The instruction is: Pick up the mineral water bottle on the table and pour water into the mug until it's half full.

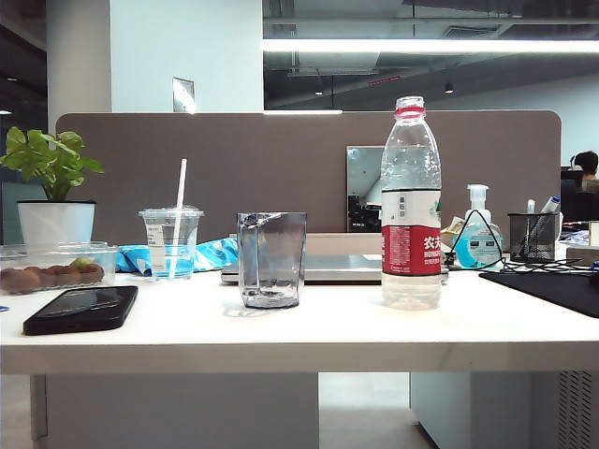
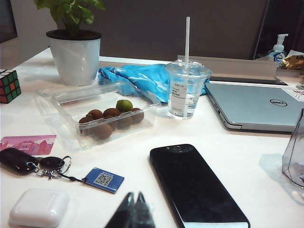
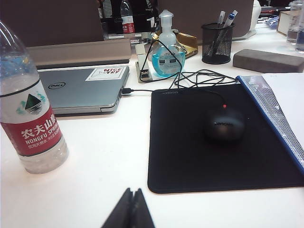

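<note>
A white bench [image 1: 309,327] is seen from its front edge, and neither arm appears in the exterior view. In the left wrist view the left claw [image 2: 135,209] is shown low over the near bench edge, its two dark fingers pressed together and holding nothing. In the right wrist view the right claw [image 3: 132,206] is likewise seen pressed together and empty above bare bench top. Nearest on the left, a black phone [image 1: 82,309] is laid flat, with a set of keys [image 2: 47,166] and a white case [image 2: 39,207] beside it. Toward the middle, the mug [image 1: 271,259], clear, grey-tinted and faceted, is set upright, with no water visible in it. To its right, a little apart, the mineral water bottle [image 1: 411,201] is stood upright with its cap off, its red-and-white label turned forward; water is seen in its lower part. A black mouse pad [image 3: 223,137] carrying a mouse [image 3: 224,124] is spread on the right. Further back, a clear tray of brown fruit [image 2: 111,118], a lidded cup with a white straw [image 1: 171,241], a blue cloth [image 2: 135,78] and a closed grey laptop [image 3: 83,88] are arranged. Farthest, a potted plant [image 1: 54,192], a pump bottle of blue liquid [image 1: 478,234], a mesh pen holder [image 1: 532,236] and a brown partition [image 1: 281,168] are seen.
</note>
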{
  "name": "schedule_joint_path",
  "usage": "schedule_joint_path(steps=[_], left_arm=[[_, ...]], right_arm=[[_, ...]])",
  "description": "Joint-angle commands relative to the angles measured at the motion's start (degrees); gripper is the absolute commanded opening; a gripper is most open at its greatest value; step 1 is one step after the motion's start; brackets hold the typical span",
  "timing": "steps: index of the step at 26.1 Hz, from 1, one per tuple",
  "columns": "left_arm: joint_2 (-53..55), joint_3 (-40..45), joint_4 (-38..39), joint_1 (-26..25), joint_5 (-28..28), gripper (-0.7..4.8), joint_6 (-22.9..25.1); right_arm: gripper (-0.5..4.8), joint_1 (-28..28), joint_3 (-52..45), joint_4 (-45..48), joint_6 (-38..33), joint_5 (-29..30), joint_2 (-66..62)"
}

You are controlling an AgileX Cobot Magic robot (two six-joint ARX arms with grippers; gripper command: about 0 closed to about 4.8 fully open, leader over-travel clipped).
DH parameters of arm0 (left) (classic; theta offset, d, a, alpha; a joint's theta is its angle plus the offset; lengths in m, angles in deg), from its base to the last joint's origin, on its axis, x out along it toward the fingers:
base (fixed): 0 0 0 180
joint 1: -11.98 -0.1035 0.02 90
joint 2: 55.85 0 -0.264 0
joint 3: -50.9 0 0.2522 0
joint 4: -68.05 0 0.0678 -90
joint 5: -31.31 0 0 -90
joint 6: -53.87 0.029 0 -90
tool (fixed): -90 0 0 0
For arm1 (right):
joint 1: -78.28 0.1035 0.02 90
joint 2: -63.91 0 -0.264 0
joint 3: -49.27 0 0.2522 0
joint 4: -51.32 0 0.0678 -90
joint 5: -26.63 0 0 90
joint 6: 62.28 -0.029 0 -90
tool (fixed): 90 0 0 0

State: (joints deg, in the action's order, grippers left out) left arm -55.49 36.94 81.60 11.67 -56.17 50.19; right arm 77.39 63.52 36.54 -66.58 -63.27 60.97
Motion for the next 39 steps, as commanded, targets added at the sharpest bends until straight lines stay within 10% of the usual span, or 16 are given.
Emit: schedule_joint_path(steps=[1,19,23,30,39], left_arm=[[0.0,-0.3,-0.6,0.0,0.1,-0.04,0.2],[0.6,-12.1,-0.6,0.0,8.0,-0.05,-5.7],[11.4,-22.1,4.4,0.1,22.3,-0.05,0.4],[35.8,-29.8,3.2,5.7,32.2,-0.05,1.9],[42.1,-29.8,1.4,22.3,21.0,-0.05,5.9]], right_arm=[[0.0,0.0,-0.4,0.8,-0.2,0.1,-0.1],[-0.01,0.1,16.8,-10.1,-4.7,4.4,-0.2],[0.04,0.1,25.4,-10.7,0.8,12.2,-5.2],[2.41,0.6,30.2,3.5,1.5,18.1,-25.5],[3.17,12.5,30.1,23.9,3.0,13.9,-56.9]])
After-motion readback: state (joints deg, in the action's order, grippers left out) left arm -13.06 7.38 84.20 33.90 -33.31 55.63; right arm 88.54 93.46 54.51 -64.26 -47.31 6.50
